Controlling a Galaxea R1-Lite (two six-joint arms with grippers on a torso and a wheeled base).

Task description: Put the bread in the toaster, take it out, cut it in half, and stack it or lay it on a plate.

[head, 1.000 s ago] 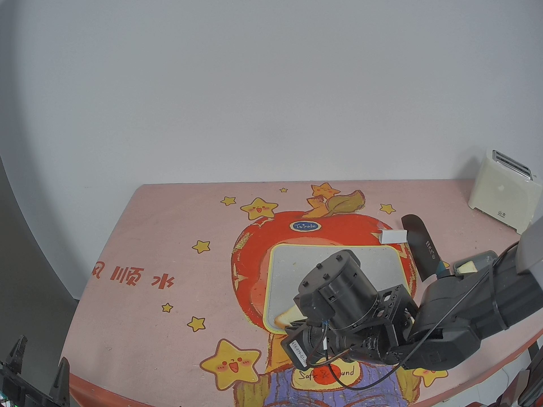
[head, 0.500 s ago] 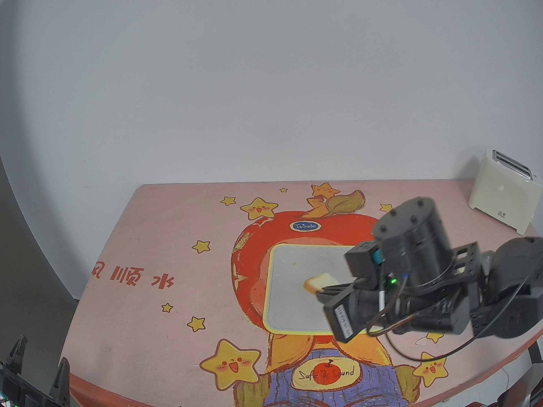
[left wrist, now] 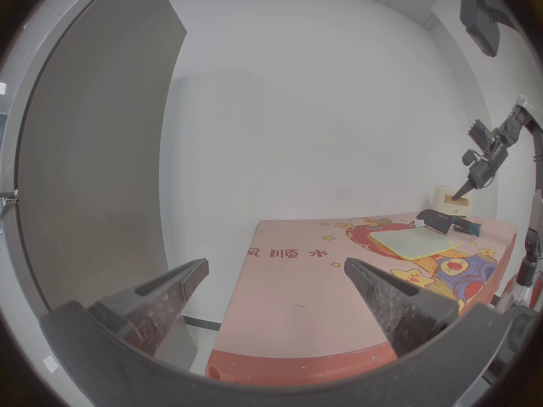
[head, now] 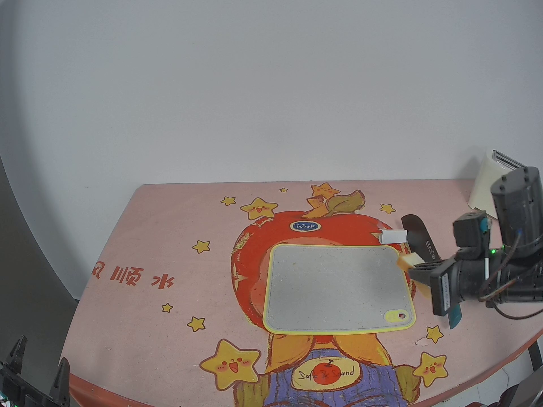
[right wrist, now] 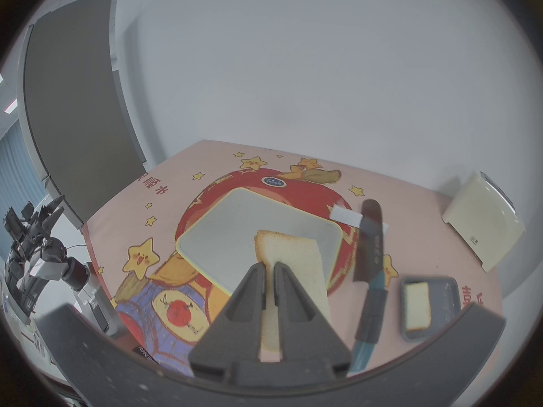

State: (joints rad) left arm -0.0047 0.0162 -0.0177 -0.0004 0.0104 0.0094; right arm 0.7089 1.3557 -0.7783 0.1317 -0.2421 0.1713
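With the right hand (right wrist: 269,268) closed on the bread (right wrist: 297,255), the plating step seems in hand; next the bread must be aligned over the dark tray, beside the other half.

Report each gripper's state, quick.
Left gripper: open, empty.
Right gripper: shut on a pale half slice of bread.

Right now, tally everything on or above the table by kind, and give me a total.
Bread halves: 2, held half in the right pincer, second half on the dark tray
Knife: 1
Cutting board: 1
Toaster: 1
Dark tray: 1
White block: 1
Total: 7
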